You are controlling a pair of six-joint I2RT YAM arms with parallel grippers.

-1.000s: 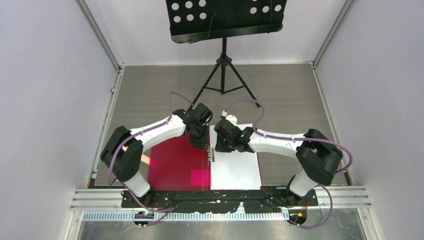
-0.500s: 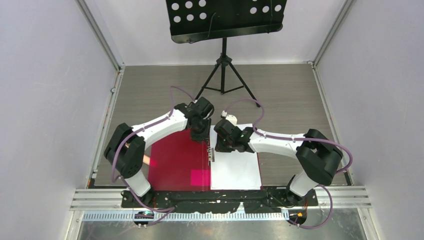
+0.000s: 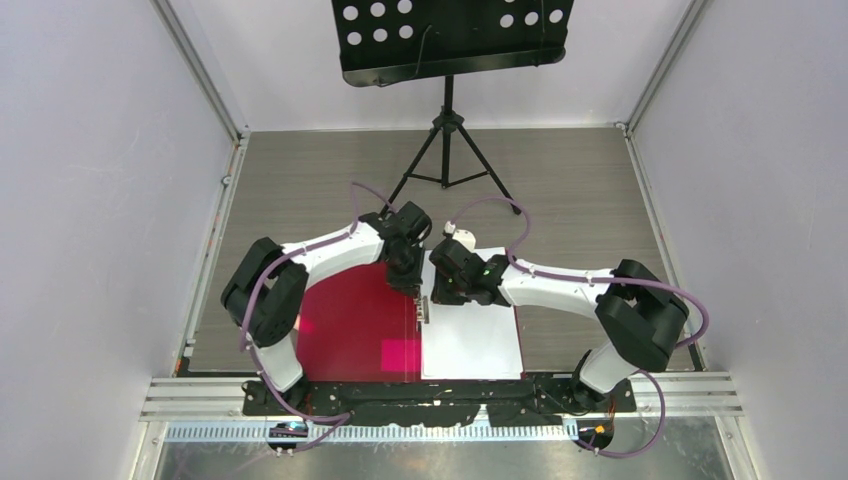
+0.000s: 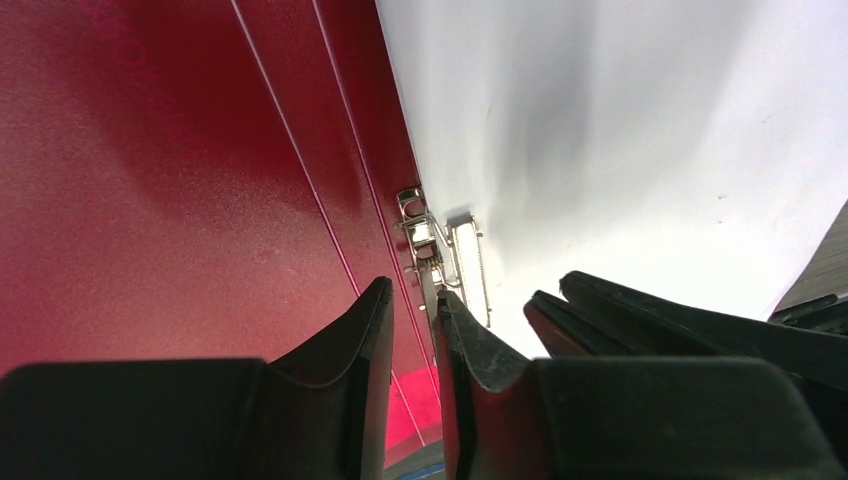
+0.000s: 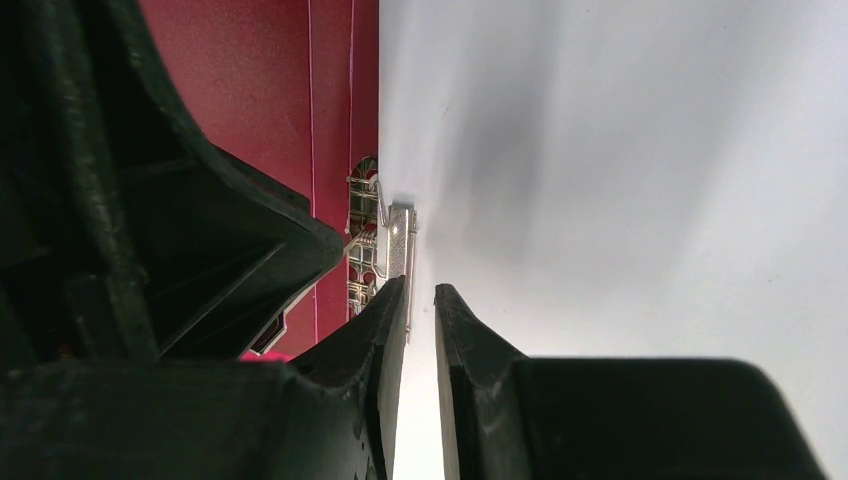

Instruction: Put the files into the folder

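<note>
The red folder [image 3: 350,320] lies open on the table, its pink patch [image 3: 400,353] near the front. The white files [image 3: 470,335] lie on its right half, their left edge under the metal spring clip [image 3: 421,308] at the spine. My left gripper [image 3: 412,285] is at the clip's far end, narrowly open, its right fingertip [image 4: 447,300] against the clip [image 4: 440,240] and nothing between the fingers. My right gripper [image 3: 437,297] is almost shut, with a thin slit and tips on the files [image 5: 620,180] beside the clip [image 5: 378,235]. In their wrist views the left gripper [image 4: 415,290] and right gripper [image 5: 420,288] nearly touch.
A black music stand [image 3: 450,35] on a tripod [image 3: 447,150] stands at the back of the table. Grey walls close in left and right. The arm bases sit on the rail [image 3: 440,395] at the near edge.
My left gripper has moved a little right and nearer, onto the far end of the clip, and its arm has swung in. The right arm has hardly moved.
</note>
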